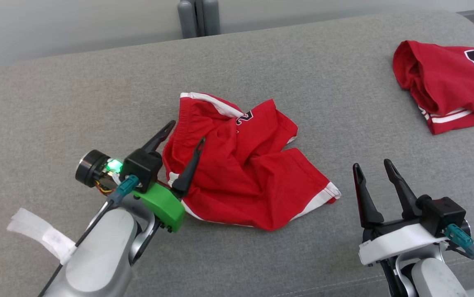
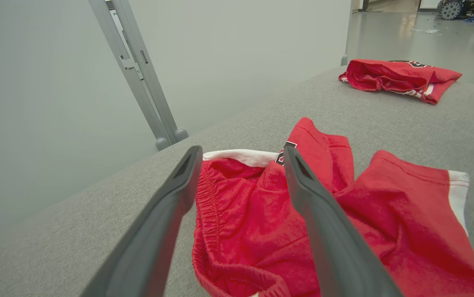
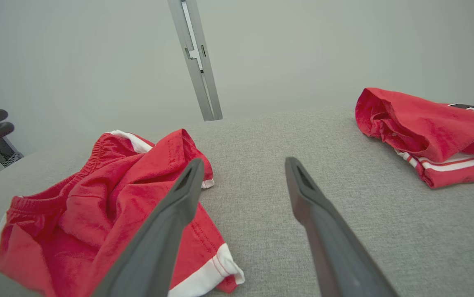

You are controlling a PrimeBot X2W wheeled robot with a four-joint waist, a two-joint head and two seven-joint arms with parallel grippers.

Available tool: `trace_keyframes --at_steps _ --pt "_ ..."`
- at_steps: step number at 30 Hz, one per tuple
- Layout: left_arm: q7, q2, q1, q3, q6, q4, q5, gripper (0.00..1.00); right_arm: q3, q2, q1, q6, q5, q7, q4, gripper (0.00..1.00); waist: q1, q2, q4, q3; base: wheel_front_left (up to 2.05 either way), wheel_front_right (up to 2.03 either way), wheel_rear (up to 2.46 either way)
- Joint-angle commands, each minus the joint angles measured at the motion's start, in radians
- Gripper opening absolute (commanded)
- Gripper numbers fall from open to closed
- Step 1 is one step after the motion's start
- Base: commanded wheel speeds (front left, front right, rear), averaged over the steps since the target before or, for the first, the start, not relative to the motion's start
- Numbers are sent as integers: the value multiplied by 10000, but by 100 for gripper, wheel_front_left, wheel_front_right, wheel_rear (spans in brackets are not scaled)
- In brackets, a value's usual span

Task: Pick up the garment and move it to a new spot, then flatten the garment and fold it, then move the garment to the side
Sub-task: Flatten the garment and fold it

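Garment (image 1: 241, 173): lies crumpled mid-way across the grey cushion (image 1: 96, 103) in the head view; red shorts, white trim. From lower left, left gripper (image 1: 187, 131): reaches in on a forearm slanting up and right, fingers spread wide, empty, one above the waistband, one above bare grey; cannot tell whether touching cloth. At lower right, right gripper (image 1: 372, 163): points up, fingers parted, empty, well apart from the shorts. At far right, red jersey (image 1: 447, 82): carries a dark, white-edged 2, next digit cut off. Folded digit on the shorts, a 2.

Left wrist view, left gripper (image 2: 241, 150): hangs open over the elastic waistband of the garment (image 2: 253, 231); red jersey (image 2: 398, 76) far beyond.

Right wrist view, right gripper (image 3: 244, 161): stands open over bare cushion, garment (image 3: 96, 206) to its left, red jersey (image 3: 427, 128) to its right.
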Motion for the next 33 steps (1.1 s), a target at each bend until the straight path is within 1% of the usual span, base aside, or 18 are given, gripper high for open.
trace_keyframes --at_steps 1,5,11,16,17,18,19,22,28,33 --pt "100 185 -206 -294 -2 154 -183 100 -23 11 -87 -17 -12 -28 33 100 0 0 -213 99 0 0 0" --pt "625 525 -361 -1182 -2 720 -704 100 -74 81 -82 -17 -23 -28 66 100 0 0 -471 139 0 0 0" --pt "1208 1108 -190 -1890 -1 1555 -1445 100 -171 130 -3 -17 -33 -30 70 100 0 0 -665 167 0 0 0" --pt "1747 1362 67 -2265 -1 1919 -2056 100 -257 123 76 -17 -58 -28 38 100 0 0 -650 143 0 0 0" --pt "1887 1373 88 -2309 -1 1990 -2179 80 -271 118 69 -17 -72 -28 37 100 0 0 -627 140 0 0 0" --pt "1953 1363 118 -2363 -1 2039 -2265 45 -278 117 57 -17 -88 -28 41 100 0 0 -603 137 0 0 0" --pt "1997 1334 128 -2422 -1 2061 -2395 0 -269 110 42 -17 -101 -30 40 100 0 0 -564 134 0 0 0" --pt "1833 1229 142 -2479 -1 2006 -2794 0 -222 89 -6 -17 -109 -28 -14 100 0 0 -464 105 0 0 0" --pt "1149 1090 173 -1978 38 1674 -3430 0 -290 7 182 -17 -69 -28 57 100 0 0 -56 -80 0 0 0" --pt "810 1229 704 -1510 219 1120 -4026 0 -301 -39 294 -17 -28 -28 122 100 0 0 345 -218 0 0 0"
